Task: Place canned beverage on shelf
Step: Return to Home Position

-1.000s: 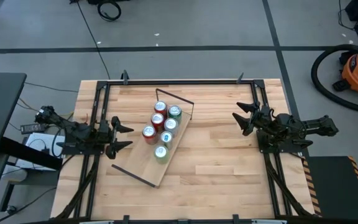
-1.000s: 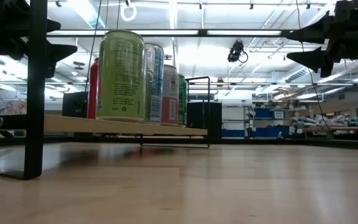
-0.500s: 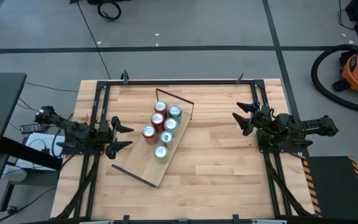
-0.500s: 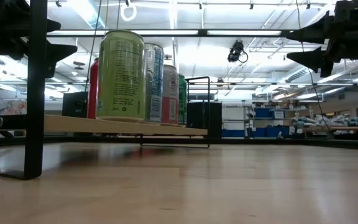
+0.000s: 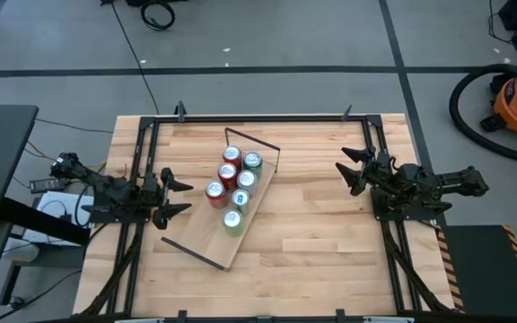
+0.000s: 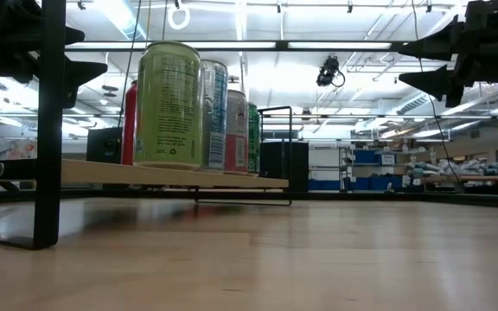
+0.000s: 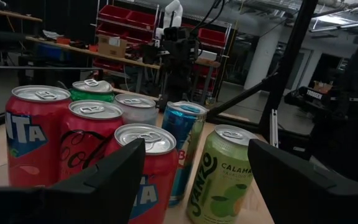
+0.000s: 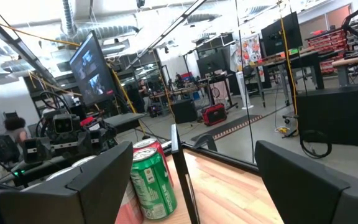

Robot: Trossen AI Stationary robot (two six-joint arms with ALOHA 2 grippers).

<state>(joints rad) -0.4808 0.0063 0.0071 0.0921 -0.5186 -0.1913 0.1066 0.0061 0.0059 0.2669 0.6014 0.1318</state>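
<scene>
Left gripper (image 5: 183,196): fingers apart, empty, just beside the long edge of the shelf (image 5: 206,239). Shelf lies diagonally on the table (image 5: 330,251). Seven cans (image 5: 235,187) stand upright, tightly clustered on its far half. Right gripper (image 5: 343,160): fingers apart, empty, well clear. Risk: if the left arm swings toward the shelf while retracting, it could nudge the plank and topple the nearest cans.

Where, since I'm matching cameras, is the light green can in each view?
High view: light green can, lowest of the cans on the shelf.
Low view: nearest can, largest, at left.
Left wrist view: close, beside the blue can.
Right wrist view: not in it.
Shared landmark: dark green can, in all four.
</scene>
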